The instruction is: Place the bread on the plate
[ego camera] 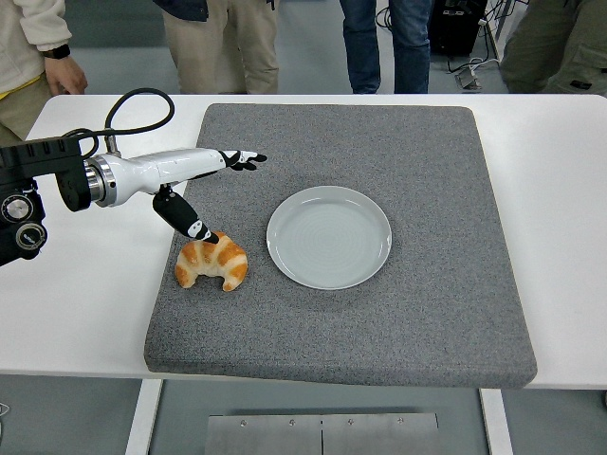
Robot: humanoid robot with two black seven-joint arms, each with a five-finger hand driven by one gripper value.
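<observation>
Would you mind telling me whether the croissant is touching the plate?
Apart. The head view shows a strip of bare grey mat between the croissant and the rim of the plate.

left hand [194, 185] open, thumb over croissant [212, 262] | plate [329, 237] bare

You can see a big white table [560, 237]. A large grey square mat with a rough top [455, 313] lies flat on it and covers most of the middle. Behind the far side of the table stand some people. You see only their legs [384, 43] and, at the far left, a cream sleeve [38, 24] with a dark wristband [59, 52]. Black cables [474, 71] lie on the grey floor [313, 57] behind them.
</observation>
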